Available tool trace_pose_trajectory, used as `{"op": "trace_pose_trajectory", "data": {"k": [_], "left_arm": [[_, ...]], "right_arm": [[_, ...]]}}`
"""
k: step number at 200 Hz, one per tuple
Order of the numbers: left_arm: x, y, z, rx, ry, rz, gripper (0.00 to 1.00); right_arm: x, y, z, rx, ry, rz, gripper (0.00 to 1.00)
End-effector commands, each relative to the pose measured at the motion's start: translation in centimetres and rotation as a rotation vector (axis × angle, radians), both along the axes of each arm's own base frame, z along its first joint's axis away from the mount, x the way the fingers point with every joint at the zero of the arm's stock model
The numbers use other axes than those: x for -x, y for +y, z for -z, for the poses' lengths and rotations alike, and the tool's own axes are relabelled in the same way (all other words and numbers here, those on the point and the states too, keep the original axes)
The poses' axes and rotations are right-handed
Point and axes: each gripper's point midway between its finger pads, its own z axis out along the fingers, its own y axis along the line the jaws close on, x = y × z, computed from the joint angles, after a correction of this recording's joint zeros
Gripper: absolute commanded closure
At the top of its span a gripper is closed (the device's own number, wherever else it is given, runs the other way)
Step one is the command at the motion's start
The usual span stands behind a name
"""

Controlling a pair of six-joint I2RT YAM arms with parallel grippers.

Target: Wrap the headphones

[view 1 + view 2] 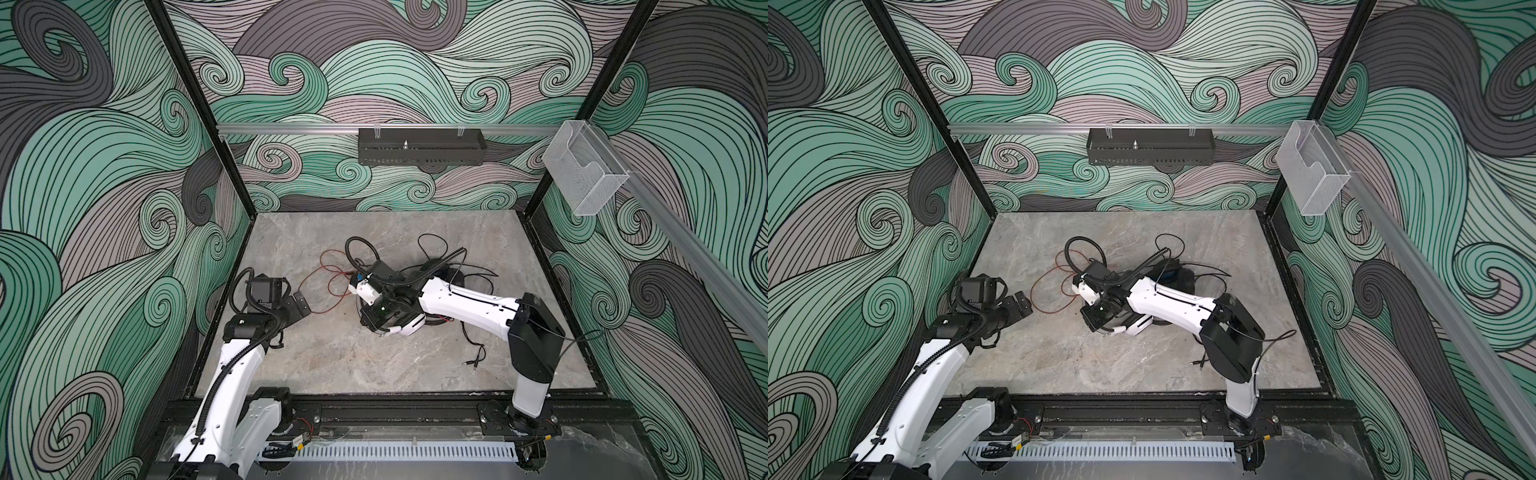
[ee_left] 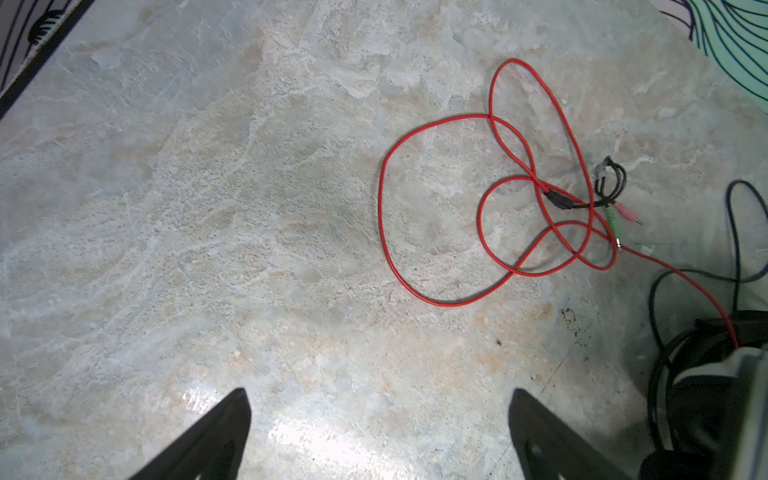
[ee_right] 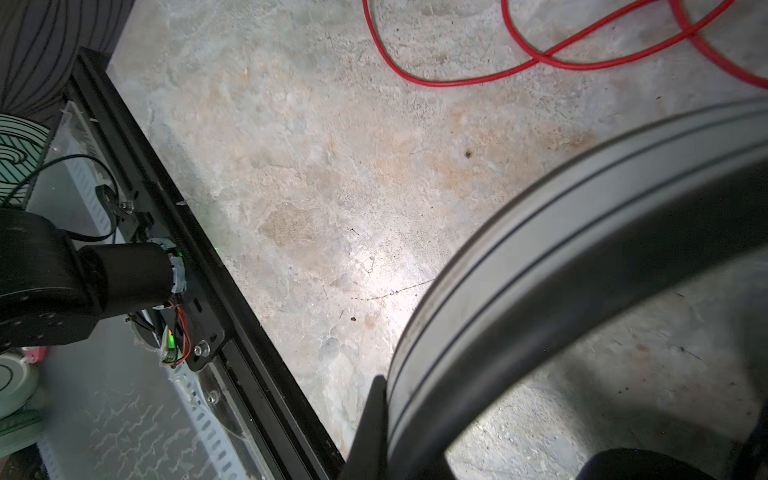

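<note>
The white headphones (image 1: 409,328) lie near the middle of the table (image 1: 374,365), and their headband is seen close against one finger in the right wrist view. The right end effector (image 1: 374,319) is closed, and it is judged to be clamped on that headband. The black headphones (image 1: 1177,274) are largely hidden behind the right arm, farther back on the table. Their black cord (image 1: 473,345) is trailed loosely toward the front, well apart from the left arm. The left end effector (image 2: 380,411) is held wide open and empty above bare table. The relation that matters is the one between it and the red cord (image 2: 379,199). The cord is spread in several loose, overlapping loops just ahead of the open jaws, toward the centre of the table, between the left end effector and the gripped white headphones. The tangle is drawn out along a line from the near loop to the green and pink plugs (image 2: 615,220), and from there a single strand is led on to the headphones. The left arm is plainly the nearer one and is free, so the cord would best be taken by it. A black tray (image 1: 419,151) is hung on the back rail and a clear holder (image 1: 586,174) on the side rail. Nothing of the task is seen in either.
</note>
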Motion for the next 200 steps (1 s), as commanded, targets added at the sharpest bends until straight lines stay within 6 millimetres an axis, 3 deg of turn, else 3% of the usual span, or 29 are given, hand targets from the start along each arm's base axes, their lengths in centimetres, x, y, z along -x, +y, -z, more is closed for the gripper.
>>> {"op": "trace_pose_trajectory", "data": {"k": [1,27,52,66,107,126,147,178,200], "left_arm": [[0.4,-0.7,-0.4,0.039,-0.013,0.026,0.01],[0.4,-1.2,-0.1,0.066,-0.010,0.041,0.01],[0.6,-1.3,0.0,0.083,-0.007,0.028,0.01],[0.8,-1.6,-0.2,0.095,-0.005,0.034,0.01],[1.5,-2.7,-0.1,0.156,0.061,0.047,0.02],[2.0,-4.3,0.0,0.182,0.113,0.088,0.02],[2.6,-6.9,1.3,0.175,0.226,0.155,0.03],[2.3,-10.3,3.7,0.139,0.289,0.169,0.07],[1.3,-12.1,5.2,0.101,0.320,0.170,0.09]], "right_arm": [[0.2,1.2,0.6,-0.005,0.011,-0.010,0.97],[0.4,1.9,1.5,-0.015,0.039,-0.012,0.83],[0.5,2.2,0.6,-0.046,0.035,-0.024,0.65],[0.3,2.3,-0.9,-0.072,0.007,-0.031,0.53],[0.1,1.4,-7.7,-0.187,-0.094,-0.042,0.37],[-0.4,-0.6,-12.6,-0.242,-0.189,-0.032,0.28],[-1.3,-3.9,-15.6,-0.224,-0.268,-0.001,0.22],[-2.7,-9.1,-17.0,-0.184,-0.342,0.087,0.16],[-3.2,-11.8,-16.8,-0.166,-0.357,0.144,0.12]]}}
